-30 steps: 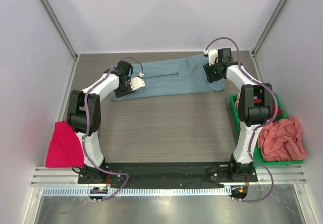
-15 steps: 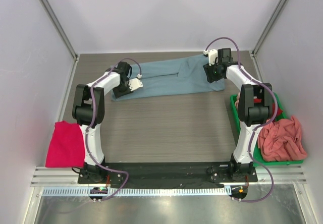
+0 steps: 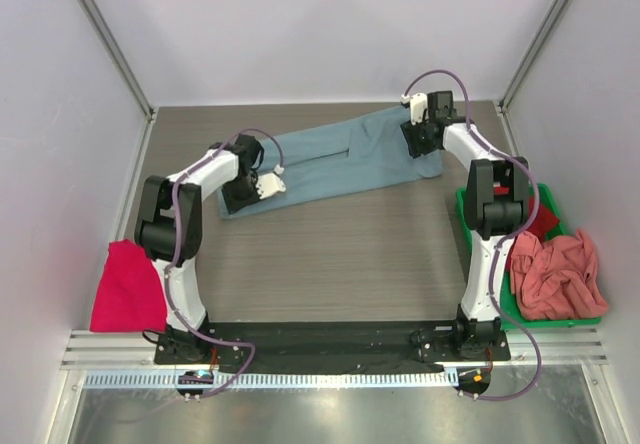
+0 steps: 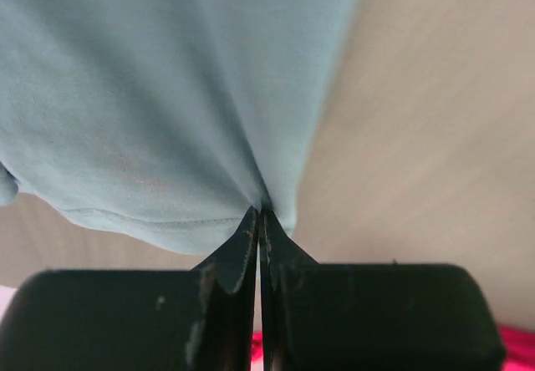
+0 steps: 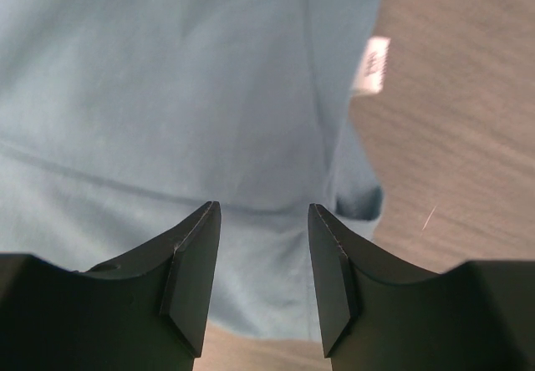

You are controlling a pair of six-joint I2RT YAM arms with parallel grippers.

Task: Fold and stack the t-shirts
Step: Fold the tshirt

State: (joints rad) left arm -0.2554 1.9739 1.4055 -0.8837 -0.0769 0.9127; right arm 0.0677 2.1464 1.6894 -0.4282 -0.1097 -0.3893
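A dusty grey-blue t-shirt lies stretched out flat across the back of the table. My left gripper is at its left end. In the left wrist view that gripper is shut on a pinch of the blue t-shirt near the hem. My right gripper hovers over the shirt's right end. In the right wrist view it stands open with the blue cloth below the fingers and nothing gripped. A folded magenta-pink t-shirt lies at the near left.
A green bin stands at the right edge and holds a crumpled salmon-pink shirt and a red one. A white label shows at the blue shirt's edge. Walls close the table on three sides.
My left gripper has closed on the shirt's left end and drawn it slightly nearer. The shirt now lies more slanted. My right gripper shifted a little toward the back, still open.
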